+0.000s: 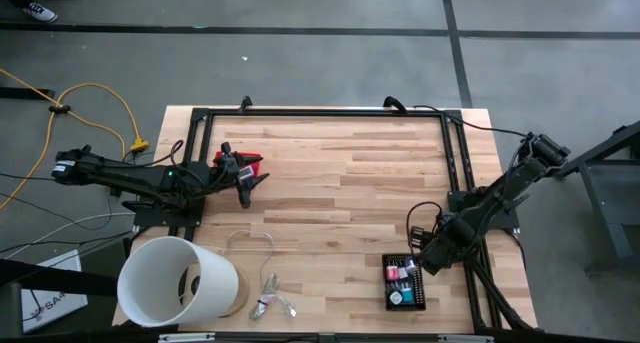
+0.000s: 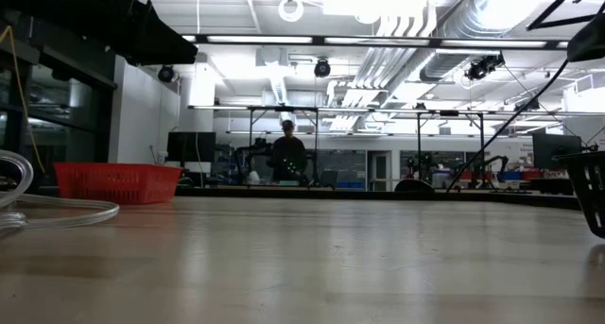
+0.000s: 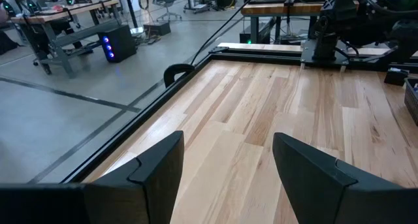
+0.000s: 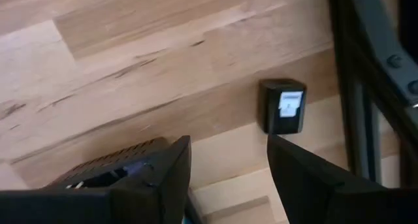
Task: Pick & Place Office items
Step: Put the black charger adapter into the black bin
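The office items are small pink, teal and white pieces lying in a black mesh tray near the table's near right corner. My right gripper hovers open at the tray's far right corner. In the right wrist view a small black block with a white label lies on the bare wood beyond the open right gripper, with the tray beside it. My left gripper is open over the table's far left part, and the open left gripper has only wood between its fingers.
A big white tub stands upright at the near left corner. A pale wire loop and a silvery clump lie next to it. A black frame runs along the table's edges. Bare wood fills the middle.
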Controlling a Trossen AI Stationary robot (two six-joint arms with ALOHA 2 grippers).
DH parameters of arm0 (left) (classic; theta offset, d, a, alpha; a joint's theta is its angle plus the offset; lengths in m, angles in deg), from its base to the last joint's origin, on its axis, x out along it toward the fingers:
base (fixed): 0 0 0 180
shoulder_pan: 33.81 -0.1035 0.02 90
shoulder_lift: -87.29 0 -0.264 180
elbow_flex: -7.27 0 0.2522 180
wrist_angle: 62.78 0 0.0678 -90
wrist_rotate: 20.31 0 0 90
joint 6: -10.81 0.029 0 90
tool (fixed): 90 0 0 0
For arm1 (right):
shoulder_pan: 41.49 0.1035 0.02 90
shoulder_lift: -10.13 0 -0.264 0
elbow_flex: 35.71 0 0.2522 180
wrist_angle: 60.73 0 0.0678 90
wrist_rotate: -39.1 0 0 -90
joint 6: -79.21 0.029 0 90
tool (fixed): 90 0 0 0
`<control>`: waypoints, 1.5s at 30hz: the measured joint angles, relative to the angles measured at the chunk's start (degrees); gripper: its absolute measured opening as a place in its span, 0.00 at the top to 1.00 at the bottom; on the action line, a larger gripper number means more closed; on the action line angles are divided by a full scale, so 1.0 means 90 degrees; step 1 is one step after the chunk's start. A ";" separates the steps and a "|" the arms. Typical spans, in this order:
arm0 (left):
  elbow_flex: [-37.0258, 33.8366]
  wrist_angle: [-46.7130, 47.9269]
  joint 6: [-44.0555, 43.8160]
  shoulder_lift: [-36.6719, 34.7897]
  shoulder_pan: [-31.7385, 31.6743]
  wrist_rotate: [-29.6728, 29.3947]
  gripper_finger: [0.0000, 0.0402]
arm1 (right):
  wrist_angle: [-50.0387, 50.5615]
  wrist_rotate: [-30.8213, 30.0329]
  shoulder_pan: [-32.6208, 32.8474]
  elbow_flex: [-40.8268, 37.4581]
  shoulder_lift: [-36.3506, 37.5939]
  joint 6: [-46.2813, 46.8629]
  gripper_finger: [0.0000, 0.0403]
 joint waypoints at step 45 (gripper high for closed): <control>0.0000 0.0002 0.0000 0.0000 0.0002 0.0000 0.43 | -0.0144 0.0223 0.1292 0.0002 -0.1518 0.0840 0.53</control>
